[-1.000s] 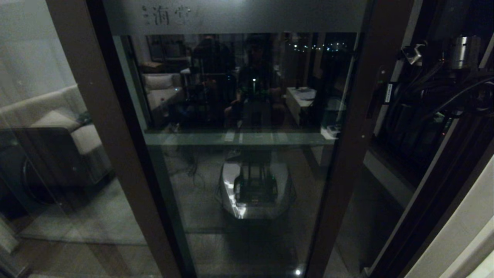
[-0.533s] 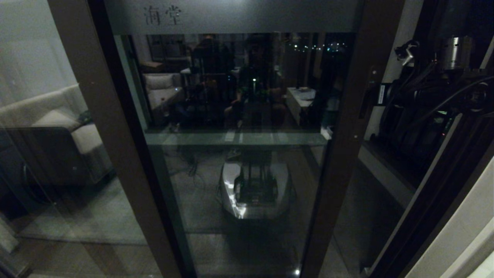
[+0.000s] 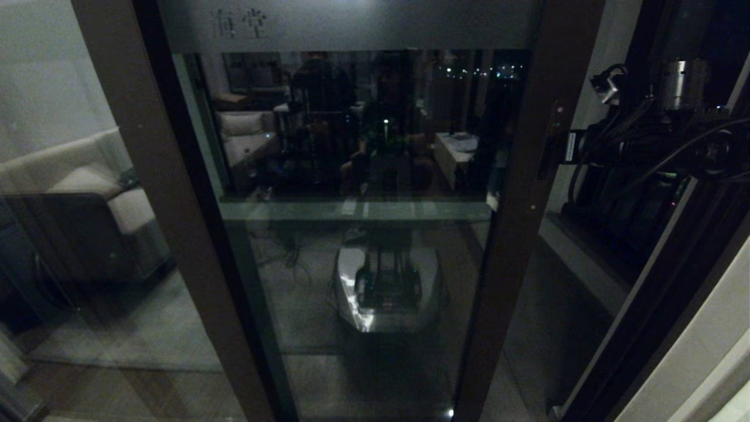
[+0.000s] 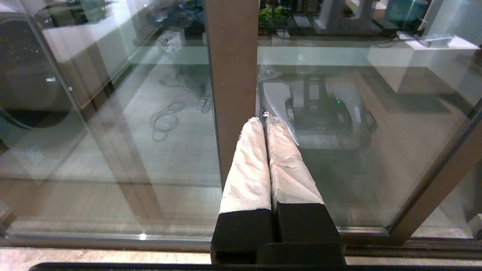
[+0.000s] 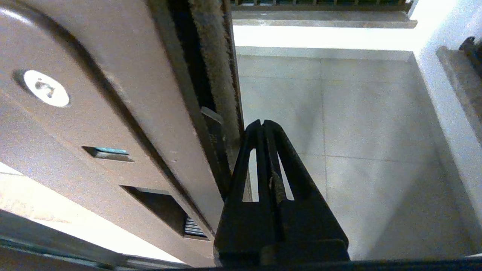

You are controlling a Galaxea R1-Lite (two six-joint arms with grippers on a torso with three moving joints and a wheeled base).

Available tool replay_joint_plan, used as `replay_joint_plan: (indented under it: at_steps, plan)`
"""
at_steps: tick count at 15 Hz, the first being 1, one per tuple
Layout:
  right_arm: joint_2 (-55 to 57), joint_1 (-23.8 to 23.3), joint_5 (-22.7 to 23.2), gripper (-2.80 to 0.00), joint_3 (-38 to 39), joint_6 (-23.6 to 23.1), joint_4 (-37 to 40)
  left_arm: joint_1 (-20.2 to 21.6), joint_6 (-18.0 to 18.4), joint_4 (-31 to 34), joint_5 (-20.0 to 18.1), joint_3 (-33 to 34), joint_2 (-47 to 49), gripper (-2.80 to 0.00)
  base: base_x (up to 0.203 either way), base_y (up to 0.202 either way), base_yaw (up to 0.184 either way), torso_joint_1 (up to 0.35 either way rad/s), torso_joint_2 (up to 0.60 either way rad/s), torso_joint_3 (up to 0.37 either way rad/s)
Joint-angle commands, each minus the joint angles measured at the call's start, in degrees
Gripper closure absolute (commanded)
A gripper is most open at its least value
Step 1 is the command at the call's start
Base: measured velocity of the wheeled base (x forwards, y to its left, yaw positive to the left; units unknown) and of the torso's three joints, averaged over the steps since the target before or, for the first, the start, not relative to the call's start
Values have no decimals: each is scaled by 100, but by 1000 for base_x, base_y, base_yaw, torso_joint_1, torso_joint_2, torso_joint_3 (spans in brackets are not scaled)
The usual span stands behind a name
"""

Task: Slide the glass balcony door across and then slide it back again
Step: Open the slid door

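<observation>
Glass balcony door (image 3: 351,176) slid further left, right pincer (image 5: 261,124) closed against its edge

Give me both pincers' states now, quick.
Left pincer: shut, holding nothing, tips near the dark brown-framed glass balcony door.
Right pincer: shut, empty, beside the door's edge stile.

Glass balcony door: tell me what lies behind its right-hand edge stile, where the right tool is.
Past the glass balcony door edge, the right tool, shut, points into the gap at pale floor tiles and a white wall. The brown stile hides everything further left.
</observation>
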Motion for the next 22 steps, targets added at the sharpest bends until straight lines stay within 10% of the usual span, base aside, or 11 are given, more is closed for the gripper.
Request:
replay_joint_plan:
  at_steps: [1,22]
  plan:
    - [-5,110,31,0,11,73,8,0,2,2,7,0,-1,0,0,0,0,0,0,0]
    - [16,771,22,0,227,279,-156,0,2,2,6,0,-1,0,0,0,0,0,0,0]
